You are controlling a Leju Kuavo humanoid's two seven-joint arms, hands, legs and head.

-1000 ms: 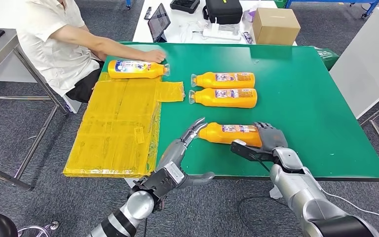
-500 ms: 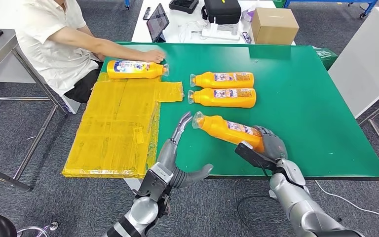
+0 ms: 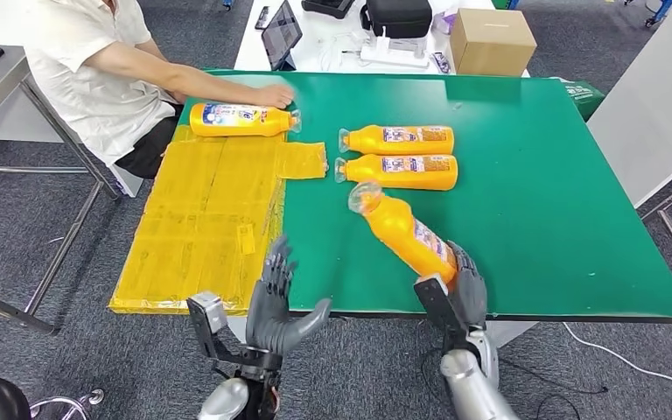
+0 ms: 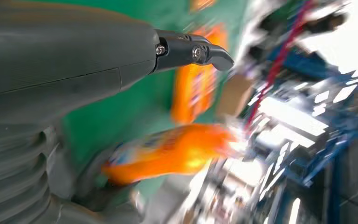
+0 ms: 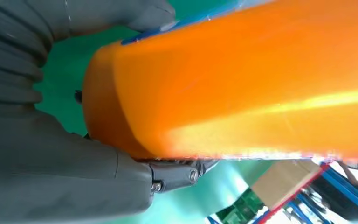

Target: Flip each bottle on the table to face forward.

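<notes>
The right hand [image 3: 460,293] grips the base of an orange bottle [image 3: 402,234] at the near edge of the green worktop [image 3: 534,201], with the bottle tilted up and its clear cap pointing toward the two bottles [image 3: 398,156] lying side by side farther back. To do this turn well, I'd say the hand should hold the base firmly and carry the bottle over to the open left hand. The left hand [image 3: 273,302] hangs just off the worktop's edge, fingers spread upward, holding nothing. A person's hand [image 3: 273,96] rests by another bottle [image 3: 241,120] at the far side.
</notes>
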